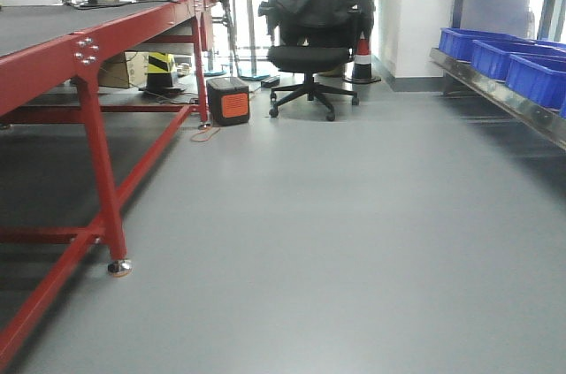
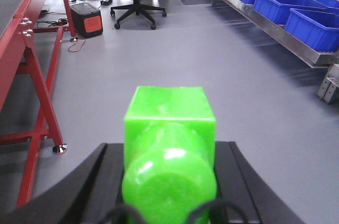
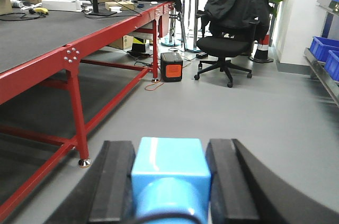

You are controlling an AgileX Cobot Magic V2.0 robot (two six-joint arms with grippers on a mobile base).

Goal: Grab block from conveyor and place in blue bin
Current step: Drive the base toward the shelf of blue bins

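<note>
Conveyor [image 1: 35, 29] fills the far left, its dark grey belt carried on a red frame [image 1: 97, 171]. The left gripper [image 2: 169, 152] is clamped on a green block [image 2: 169, 115], with black fingers [image 2: 103, 176] pressed to both its sides; that one is the task's thing too. In mid-scene an office chair [image 1: 309, 56] stands well back on the grey floor [image 1: 354, 241]. The right gripper [image 3: 170, 152] holds another block [image 3: 168, 163], bright blue, squeezed between its two pads [image 3: 117, 173] with a flat face turned forward. The grab looks done, and the carry is the step in hand. The block's long axis seems to run straight out along the gripper, though its near end is blurred. Furthest right, the blue bins [image 1: 531, 73] sit in a row on a steel shelf [image 1: 504, 100], ahead of and to the right of both wrists and well apart from the block. The right arm is on the bins' side and has a block, so the first placing should fall to it: swing rightward, come over a bin's rim, then let go.
</note>
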